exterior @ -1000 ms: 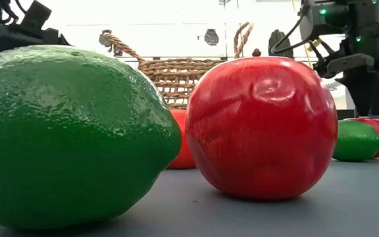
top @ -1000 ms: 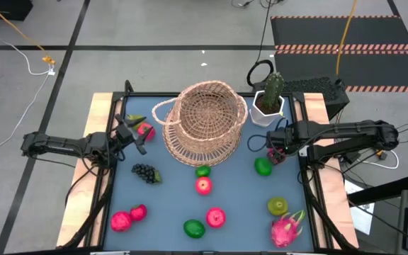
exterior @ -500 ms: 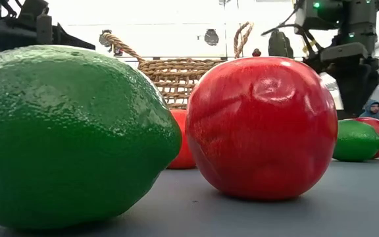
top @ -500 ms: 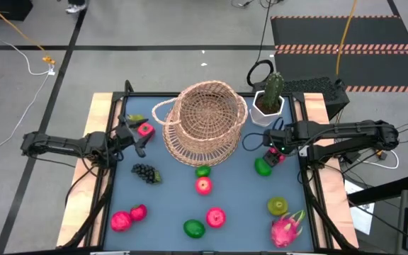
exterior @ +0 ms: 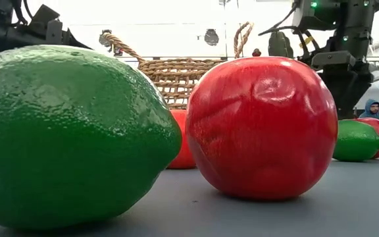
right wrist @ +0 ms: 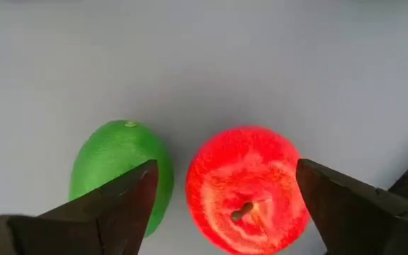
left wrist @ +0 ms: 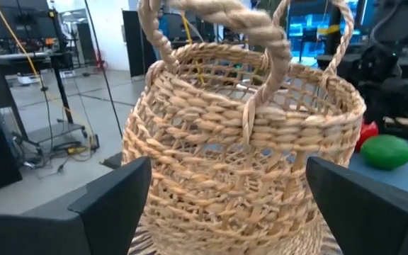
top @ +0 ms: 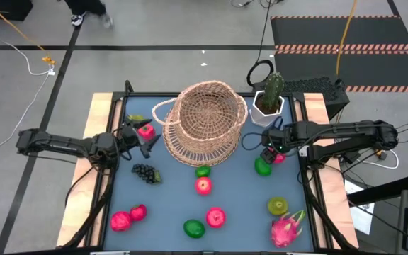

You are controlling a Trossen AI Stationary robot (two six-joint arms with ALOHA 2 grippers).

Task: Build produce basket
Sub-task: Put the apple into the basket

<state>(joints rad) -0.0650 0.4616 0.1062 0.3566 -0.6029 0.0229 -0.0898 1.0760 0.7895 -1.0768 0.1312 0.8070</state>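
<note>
The tan wicker basket (top: 204, 124) stands on its base at the table's far middle, and it fills the left wrist view (left wrist: 246, 149). My left gripper (top: 139, 140) hangs level at its left side, open, its fingers pointing at the basket wall and touching nothing. A red apple (top: 146, 130) lies just beside it. My right gripper (top: 270, 147) points down, open, over a red apple (right wrist: 246, 188) and a lime (right wrist: 122, 166), clear of both. More produce lies on the mat: grapes (top: 146, 173), a lime (top: 202, 171), apples (top: 203, 185) and a dragon fruit (top: 287, 228).
A potted cactus (top: 269, 99) stands at the far right, close behind my right arm. Near the front edge lie a lime (exterior: 71, 131) and a red apple (exterior: 262, 128), right before the low camera. Two pink fruits (top: 127, 217) lie front left. A person (exterior: 372, 108) sits beyond the table.
My right gripper has tipped and edged toward the table's left, uncovering the red apple beneath it. My left gripper has rolled about its own line beside the basket. The basket and the fruit have kept their places.
</note>
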